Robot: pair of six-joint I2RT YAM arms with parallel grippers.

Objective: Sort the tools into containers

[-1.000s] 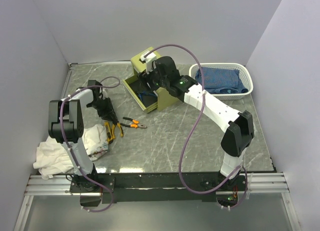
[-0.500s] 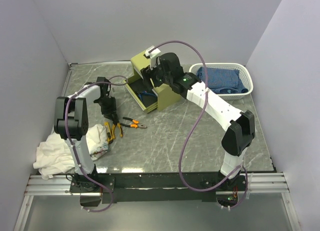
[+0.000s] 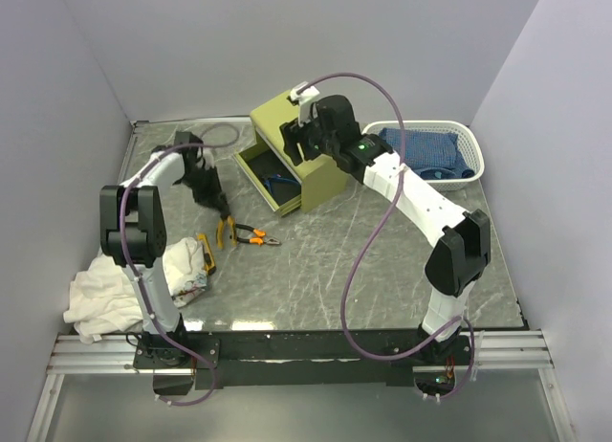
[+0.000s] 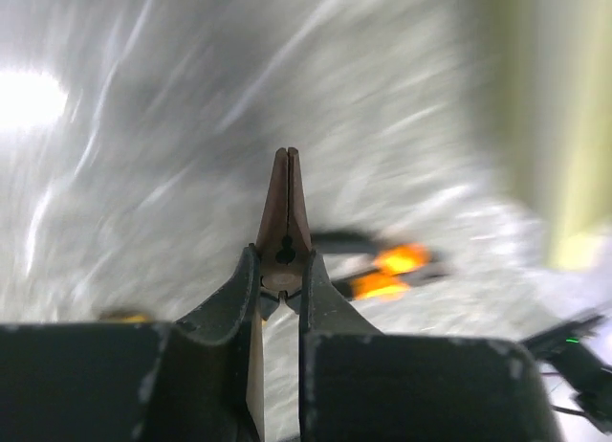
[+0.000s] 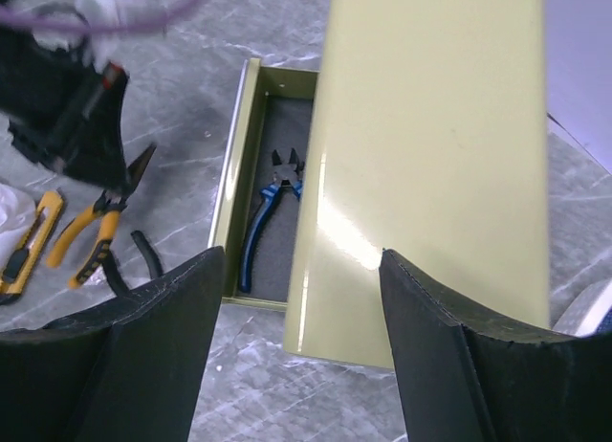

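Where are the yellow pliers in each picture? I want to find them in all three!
Top external: the yellow pliers are left of the middle, pinched in the left gripper.
Left wrist: their brown nose pokes out between the gripper's fingers, in the middle.
Right wrist: lower left, nose pointing up.
Shared landmark: the olive cabinet, a blur at the right edge in the left wrist view, big on the right in the right wrist view.

Pliers lie in the cabinet's open drawer, basket to its right, knife front-left
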